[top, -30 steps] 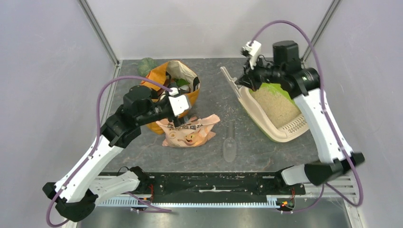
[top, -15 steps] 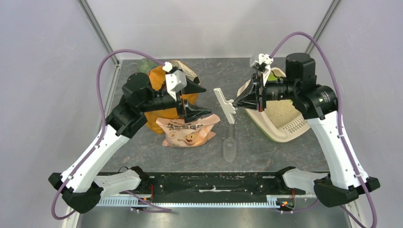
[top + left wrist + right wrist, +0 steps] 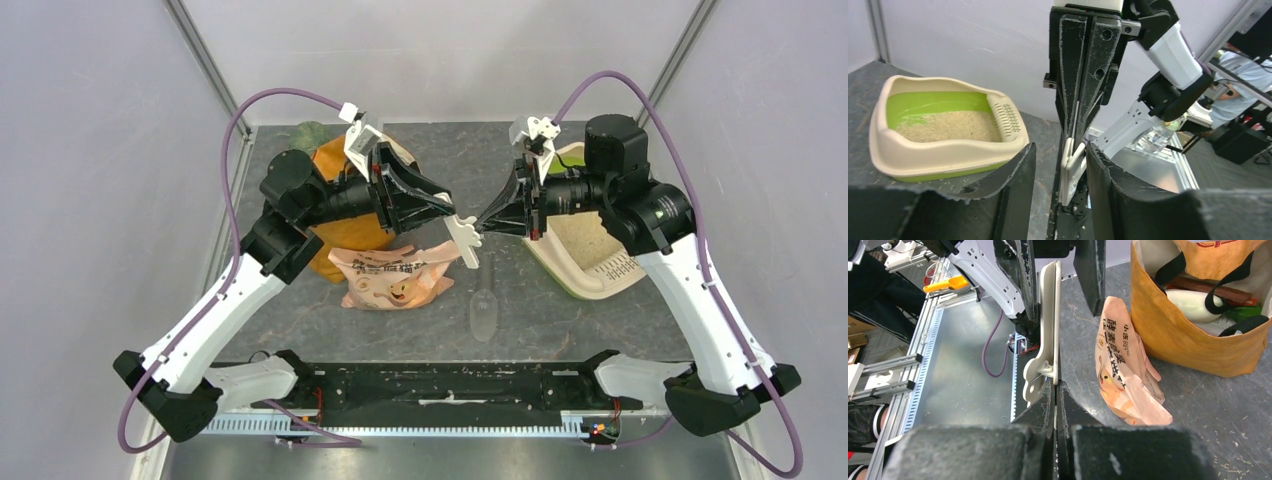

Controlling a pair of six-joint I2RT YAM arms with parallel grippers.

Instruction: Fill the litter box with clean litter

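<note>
Cream plastic paddle [image 3: 465,240] is pinched tight in my right gripper [image 3: 479,226] at mid-frame overhead, with the left gripper [image 3: 450,208] half-spread, its fingers straddling the far end but not clamped. If right releases before left bites, the paddle drops onto the cartoon-print pouch [image 3: 395,280]. The litter box [image 3: 572,272] sits right of centre, with clean litter [image 3: 948,126] inside.

Scoop [image 3: 483,305] in gap between pouch [image 3: 395,275], litter box [image 3: 610,270]
</note>
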